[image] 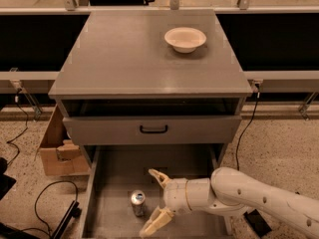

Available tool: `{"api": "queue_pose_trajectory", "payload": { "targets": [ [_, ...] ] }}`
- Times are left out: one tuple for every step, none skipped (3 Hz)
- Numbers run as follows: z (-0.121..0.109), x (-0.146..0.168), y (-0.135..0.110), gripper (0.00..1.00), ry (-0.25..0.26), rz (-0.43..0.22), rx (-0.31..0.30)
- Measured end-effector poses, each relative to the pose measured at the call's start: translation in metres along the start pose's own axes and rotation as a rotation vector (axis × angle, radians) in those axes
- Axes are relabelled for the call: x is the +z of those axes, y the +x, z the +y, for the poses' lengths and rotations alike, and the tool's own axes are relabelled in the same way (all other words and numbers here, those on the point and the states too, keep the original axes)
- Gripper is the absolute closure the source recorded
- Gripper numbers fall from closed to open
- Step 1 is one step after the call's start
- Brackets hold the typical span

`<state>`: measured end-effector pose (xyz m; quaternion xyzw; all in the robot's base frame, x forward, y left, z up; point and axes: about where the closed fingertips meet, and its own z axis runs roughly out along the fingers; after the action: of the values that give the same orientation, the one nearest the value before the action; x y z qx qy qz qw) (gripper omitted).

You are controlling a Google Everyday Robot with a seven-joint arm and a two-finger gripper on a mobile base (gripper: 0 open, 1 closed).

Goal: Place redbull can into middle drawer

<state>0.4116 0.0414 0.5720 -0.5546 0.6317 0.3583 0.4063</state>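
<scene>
The redbull can (138, 203) stands upright on the bare grey floor of the open middle drawer (119, 173), towards its front left. My gripper (152, 200) is inside the drawer just right of the can, open, with one cream finger (158, 177) behind and one (155, 221) in front. The fingers are apart from the can and hold nothing. The white arm reaches in from the lower right.
A white bowl (185, 39) sits on the grey cabinet top (124, 54). Above the open drawer is a shut drawer front with a small black handle (153, 129). A cardboard box (60, 153) and black cables (45, 203) lie on the floor at left.
</scene>
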Motion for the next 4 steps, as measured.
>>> {"api": "queue_pose_trajectory", "payload": {
  "targets": [
    [0.0,0.0,0.0,0.0,0.0,0.0,0.0],
    [-0.004,-0.013,-0.017,0.0,0.003,0.056,-0.04],
    [-0.016,-0.041,-0.047,0.0,-0.054,0.222,-0.081],
    [-0.019,-0.079,-0.061,0.0,-0.108,0.449,-0.108]
  ]
}}
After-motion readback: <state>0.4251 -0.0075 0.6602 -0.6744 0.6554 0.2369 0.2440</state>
